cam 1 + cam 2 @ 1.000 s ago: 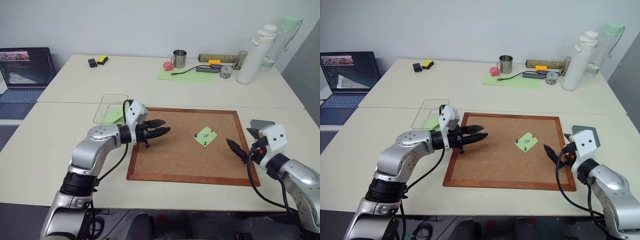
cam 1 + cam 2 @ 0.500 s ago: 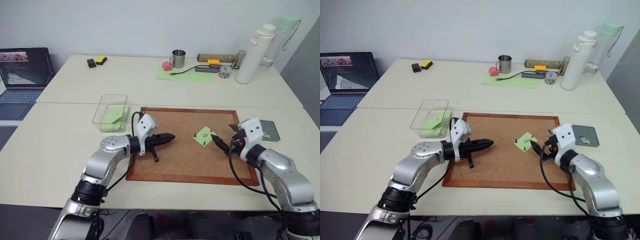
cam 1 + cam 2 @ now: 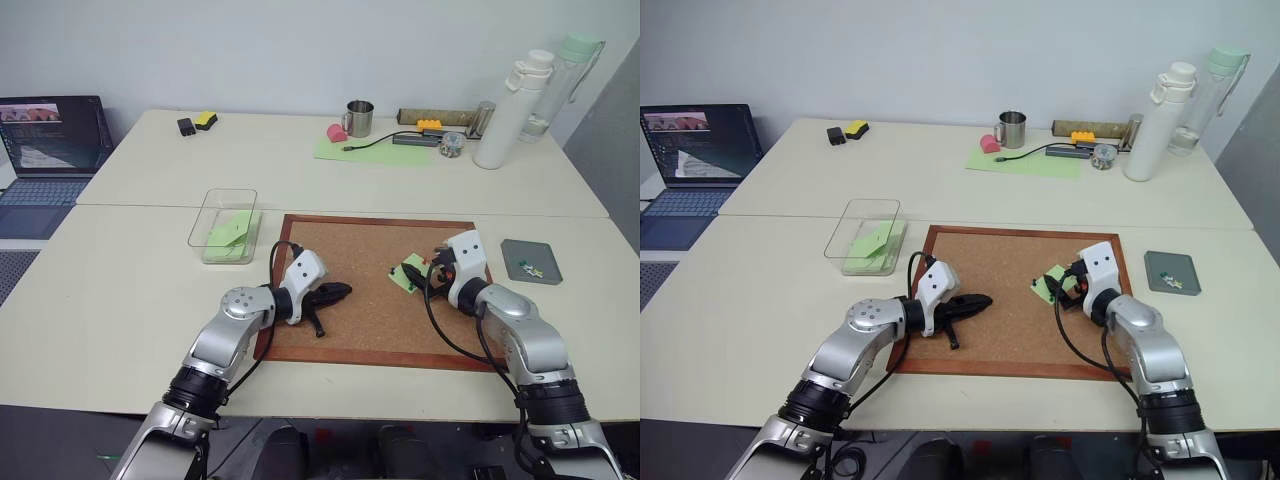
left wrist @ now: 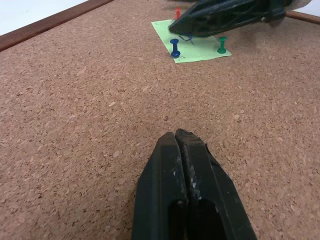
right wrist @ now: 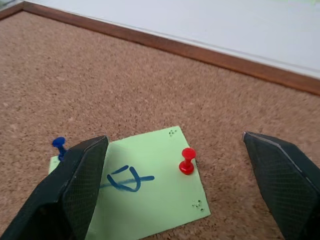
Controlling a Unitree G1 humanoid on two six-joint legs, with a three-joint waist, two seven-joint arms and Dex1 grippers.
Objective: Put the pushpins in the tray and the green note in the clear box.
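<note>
Right gripper: its 2 black fingers are standing wide apart over the green note, 1 on each side of the red pushpin, gripping nothing.
Left gripper: its 2 fingers are pressing flat together, empty, lying low over bare cork near the board's left part, tips pointing toward the note.
Green note: it is lying flat on the cork board's right half, a dark blue scribble at its middle, with the right gripper hanging just above it.
Pushpins: 3 are standing upright in the note. The red pushpin is sitting near 1 edge, the blue pushpin at a corner, and the green pushpin at another corner.
Cork board: a wood-framed board is resting on the near table, between the 2 arms.
Tray: the dark grey square is sitting on the table just right of the board, holding a few tiny items too small to make out.
Clear box: it is sitting just left of the board's far left corner, with pale green paper lying inside.
</note>
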